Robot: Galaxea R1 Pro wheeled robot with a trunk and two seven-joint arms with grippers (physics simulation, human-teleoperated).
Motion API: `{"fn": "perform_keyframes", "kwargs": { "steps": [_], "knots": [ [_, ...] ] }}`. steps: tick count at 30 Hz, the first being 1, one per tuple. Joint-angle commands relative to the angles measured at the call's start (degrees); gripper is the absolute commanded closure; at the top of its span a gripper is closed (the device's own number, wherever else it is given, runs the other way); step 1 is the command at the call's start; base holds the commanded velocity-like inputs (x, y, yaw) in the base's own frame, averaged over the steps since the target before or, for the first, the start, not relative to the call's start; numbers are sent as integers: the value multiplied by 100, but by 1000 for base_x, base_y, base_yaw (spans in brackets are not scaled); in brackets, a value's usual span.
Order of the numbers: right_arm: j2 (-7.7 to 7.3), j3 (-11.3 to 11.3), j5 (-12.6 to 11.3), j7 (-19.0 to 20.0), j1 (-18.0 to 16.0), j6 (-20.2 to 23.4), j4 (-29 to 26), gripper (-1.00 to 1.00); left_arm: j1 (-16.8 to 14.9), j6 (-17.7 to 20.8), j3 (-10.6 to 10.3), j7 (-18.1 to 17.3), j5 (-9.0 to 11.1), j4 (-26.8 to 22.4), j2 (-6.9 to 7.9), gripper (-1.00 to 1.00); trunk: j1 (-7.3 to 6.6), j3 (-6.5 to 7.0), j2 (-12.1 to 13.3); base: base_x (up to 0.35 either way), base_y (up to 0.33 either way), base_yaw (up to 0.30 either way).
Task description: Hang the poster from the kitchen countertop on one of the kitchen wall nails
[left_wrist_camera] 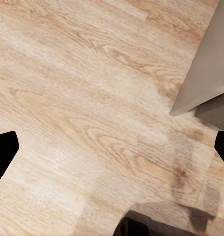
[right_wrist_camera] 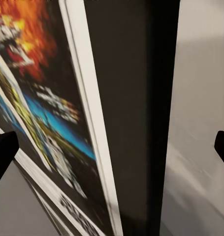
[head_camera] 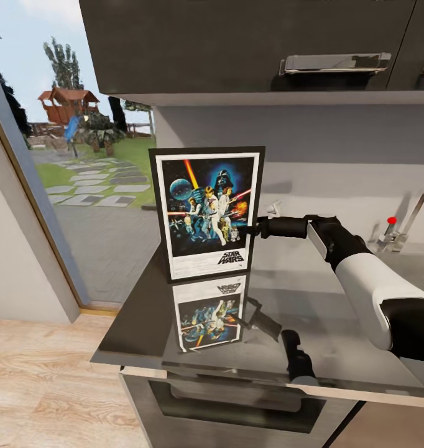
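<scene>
The right gripper (head_camera: 257, 228), its jaws spread wide astride the right edge of the upright black-framed Star Wars poster (head_camera: 207, 211) near the dark glossy countertop's (head_camera: 137, 323) left end, is positioned for grasping; closure is judged next.

Poster (head_camera: 208, 211): thin black frame, white inner border, dark blue artwork w/ orange-red streaks, pale figures, black "STAR WARS" logo on a white strip at the bottom. In the right wrist view the poster (right_wrist_camera: 67, 123) shows blurred orange, cyan and yellow; its frame edge looks black, prob. partly shadow.

Kitchen countertop (head_camera: 137, 311): dark grey, glossy, mirroring the poster's colours.

Right gripper (head_camera: 257, 228): black; arm behind it white w/ black sections.

Upper cabinets (head_camera: 193, 43): dark grey, chrome handle (head_camera: 335, 62).

Wall (head_camera: 336, 143): light grey.

Floor (left_wrist_camera: 92, 113): pale wood grain, tan streaks.

Tap (head_camera: 392, 231): silver w/ red knob.
</scene>
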Motion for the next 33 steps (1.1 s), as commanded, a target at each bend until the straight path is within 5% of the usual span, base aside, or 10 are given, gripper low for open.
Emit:
{"fn": "perform_keyframes", "kwargs": {
  "steps": [1, 33],
  "knots": [
    [-5, 20, -25, 7, -3, 51, -7, -100, -1, 4, 15, -34, 0, -6, -2, -100, 0, -4, -3, 0, 0, -19],
    [-5, 18, -25, 5, -3, 51, -7, -100, -1, 4, 15, -34, 0, -6, -2, -100, 0, -1, -3, 0, 0, -20]
  ]
}}
